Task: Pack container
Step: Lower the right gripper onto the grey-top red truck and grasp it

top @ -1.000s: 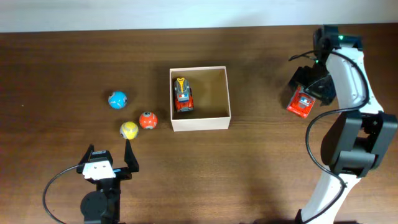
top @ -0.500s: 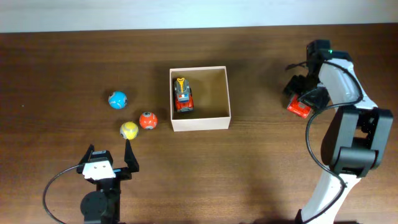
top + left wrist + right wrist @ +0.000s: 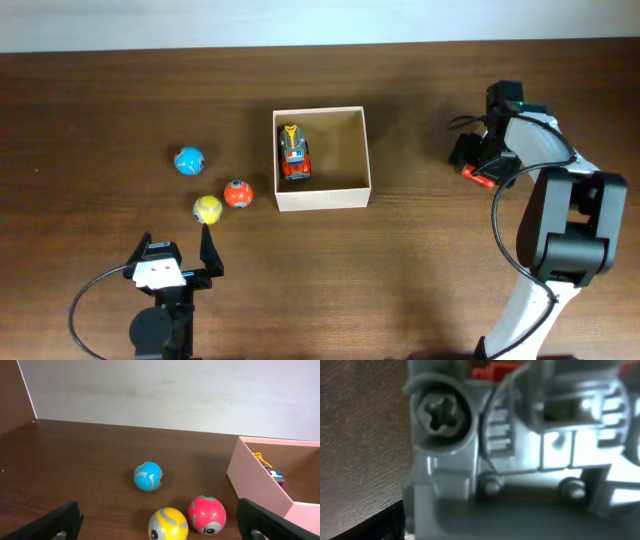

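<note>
The container is a shallow cream-white box at the table's middle, and a red and yellow toy truck lies along its left wall. Its side also shows in the left wrist view. My right gripper is right of the box, low over the table, open over a red toy car. The car's grey underside fills the right wrist view. My left gripper is open and empty at the front left, just in front of the yellow ball.
Three balls lie left of the box: blue, yellow and red-orange. A pale wall runs along the far edge of the table. The right arm's base stands at the right.
My right gripper has moved down over the red car, which now shows less from above. The left arm, balls and box have not moved.
</note>
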